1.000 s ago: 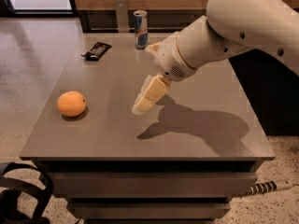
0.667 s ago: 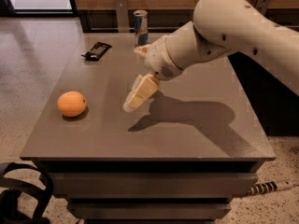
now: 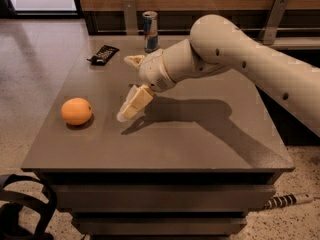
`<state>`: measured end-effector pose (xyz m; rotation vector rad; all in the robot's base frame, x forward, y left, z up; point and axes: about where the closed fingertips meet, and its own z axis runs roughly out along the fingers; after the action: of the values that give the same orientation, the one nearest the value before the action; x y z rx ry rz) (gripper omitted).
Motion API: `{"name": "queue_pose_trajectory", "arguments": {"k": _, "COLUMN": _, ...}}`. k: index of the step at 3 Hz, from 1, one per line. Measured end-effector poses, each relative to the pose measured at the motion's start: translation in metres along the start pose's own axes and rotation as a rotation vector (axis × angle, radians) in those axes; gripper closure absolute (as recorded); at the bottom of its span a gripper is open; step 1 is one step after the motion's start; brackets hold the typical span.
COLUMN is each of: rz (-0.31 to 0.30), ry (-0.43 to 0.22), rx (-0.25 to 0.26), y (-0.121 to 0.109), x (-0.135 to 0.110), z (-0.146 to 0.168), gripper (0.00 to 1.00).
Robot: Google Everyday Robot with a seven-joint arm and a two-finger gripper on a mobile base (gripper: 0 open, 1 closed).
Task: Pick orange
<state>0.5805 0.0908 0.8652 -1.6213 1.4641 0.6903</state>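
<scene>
The orange [image 3: 76, 111] sits on the left part of the grey table [image 3: 200, 144], near its left edge. My gripper [image 3: 125, 88] hangs over the table's middle, to the right of the orange and apart from it. Its two pale fingers are spread wide, one pointing left at the top [image 3: 133, 60] and one pointing down-left [image 3: 132, 105] close above the tabletop. It is open and holds nothing. My arm reaches in from the right.
A blue and silver can [image 3: 150, 31] stands at the table's back edge. A black snack packet [image 3: 103, 54] lies at the back left. A black object [image 3: 20, 209] is on the floor at the lower left, and a cable [image 3: 287, 201] at the lower right.
My gripper has moved left across the table toward the orange and a little lower. The orange has not moved.
</scene>
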Motion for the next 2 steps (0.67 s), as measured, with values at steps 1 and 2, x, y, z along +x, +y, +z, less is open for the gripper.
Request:
{"name": "queue_pose_trajectory", "arguments": {"k": 1, "rz": -0.029, "ry": -0.010, "rx": -0.036, "y": 0.010, "x": -0.009, "z": 0.017, "gripper": 0.00}}
{"name": "queue_pose_trajectory", "arguments": {"k": 2, "rz": -0.037, "ry": -0.039, "rx": -0.088, "y": 0.017, "x": -0.015, "z": 0.035, "gripper": 0.00}}
